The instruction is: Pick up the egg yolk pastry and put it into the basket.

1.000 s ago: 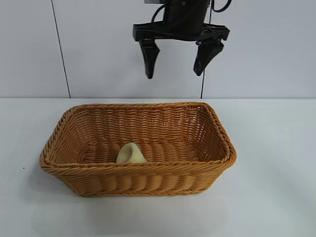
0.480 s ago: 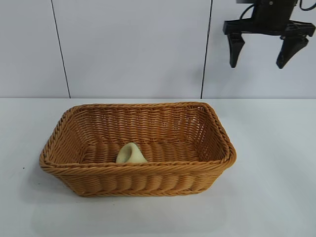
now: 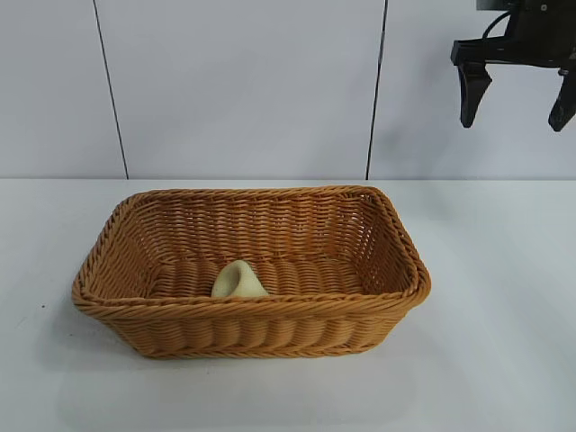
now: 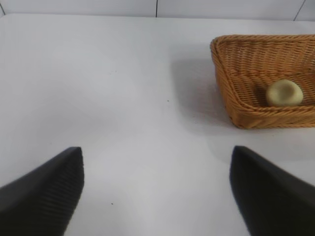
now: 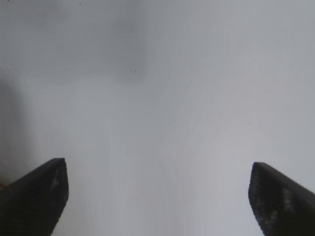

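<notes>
The pale yellow egg yolk pastry (image 3: 238, 280) lies inside the orange-tan wicker basket (image 3: 396, 225), tilted against its near wall. The left wrist view also shows the pastry (image 4: 284, 93) in the basket (image 4: 231, 93). High at the upper right of the exterior view, my right gripper (image 3: 517, 101) hangs open and empty, well clear of the basket. Its wrist view shows the right gripper (image 5: 157, 196) over bare white table. My left gripper (image 4: 156, 191) is open and empty too, over the table off to one side of the basket; it is outside the exterior view.
The basket stands on a white table (image 3: 504, 315) in front of a pale panelled wall (image 3: 234, 90). Open tabletop lies all around the basket.
The right gripper has swung from above the basket's far side to the upper right, still open. The pastry and basket have stayed put.
</notes>
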You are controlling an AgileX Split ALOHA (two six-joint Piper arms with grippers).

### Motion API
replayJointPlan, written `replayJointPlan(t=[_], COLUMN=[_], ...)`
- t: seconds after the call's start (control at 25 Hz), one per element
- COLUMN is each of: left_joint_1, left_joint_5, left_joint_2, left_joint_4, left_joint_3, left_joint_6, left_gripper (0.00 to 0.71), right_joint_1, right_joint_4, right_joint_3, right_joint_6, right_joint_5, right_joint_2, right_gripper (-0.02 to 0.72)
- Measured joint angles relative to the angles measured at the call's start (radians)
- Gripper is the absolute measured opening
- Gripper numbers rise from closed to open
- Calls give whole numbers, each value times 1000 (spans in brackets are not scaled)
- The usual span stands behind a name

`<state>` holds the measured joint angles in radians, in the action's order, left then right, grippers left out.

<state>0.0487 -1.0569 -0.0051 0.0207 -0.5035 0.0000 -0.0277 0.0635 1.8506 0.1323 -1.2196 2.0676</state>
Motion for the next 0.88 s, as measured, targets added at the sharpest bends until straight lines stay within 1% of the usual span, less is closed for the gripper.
replayJointPlan(t=[0.24,0.44,0.72,0.88], left_joint_1=[0,0,0,0], left_joint_5=[0,0,0,0], left_joint_2=[0,0,0,0], left_joint_4=[0,0,0,0], left_joint_3=[0,0,0,0], left_joint_6=[0,0,0,0], left_gripper=[605,605,605,605], right_joint_1=[0,0,0,0], right_joint_4=[-2,-35,-63,-63], right_joint_3=[-276,-493,-787,-949], right_joint_6=[-11,-11,-11,-11], right_joint_5=[0,0,0,7], right_joint_2=[-206,-412,-756,-962], right_gripper=[694,694,694,694])
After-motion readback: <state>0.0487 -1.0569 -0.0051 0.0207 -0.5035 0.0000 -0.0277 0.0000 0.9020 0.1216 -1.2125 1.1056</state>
